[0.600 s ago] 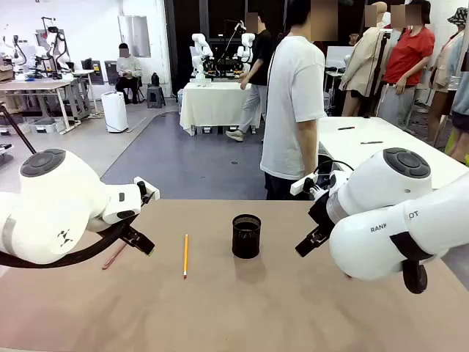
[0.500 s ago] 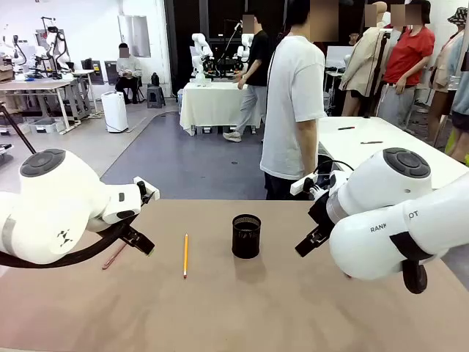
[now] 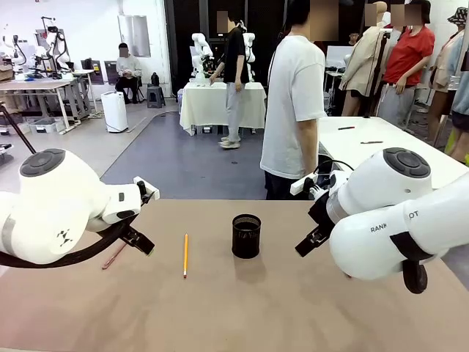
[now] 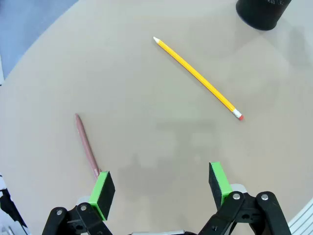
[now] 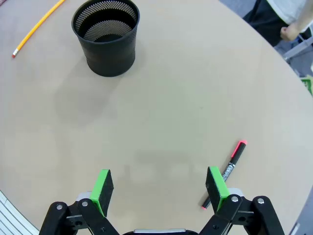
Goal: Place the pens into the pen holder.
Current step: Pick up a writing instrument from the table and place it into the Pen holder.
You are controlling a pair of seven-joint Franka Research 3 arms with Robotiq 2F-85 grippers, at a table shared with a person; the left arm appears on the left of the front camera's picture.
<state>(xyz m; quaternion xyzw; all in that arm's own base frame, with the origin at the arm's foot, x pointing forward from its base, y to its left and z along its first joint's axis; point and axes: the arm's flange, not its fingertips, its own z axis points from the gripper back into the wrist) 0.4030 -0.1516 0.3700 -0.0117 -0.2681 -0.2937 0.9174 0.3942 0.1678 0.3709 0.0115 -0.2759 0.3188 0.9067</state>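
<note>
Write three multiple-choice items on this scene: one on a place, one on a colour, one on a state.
1. In the front view, where does the pencil lie from the holder?
A. inside it
B. to its left, on the table
C. to its right

2. What colour are the ends of the marker?
A. blue
B. green
C. red

3. How are the left fingers?
A. open, holding nothing
B. shut on the pencil
C. shut on the holder

Answers:
1 B: the pencil lies flat on the table, left of the holder and apart from it.
2 C: both tips show red in the right wrist view.
3 A: the green pads stand wide apart with bare table between them.
</note>
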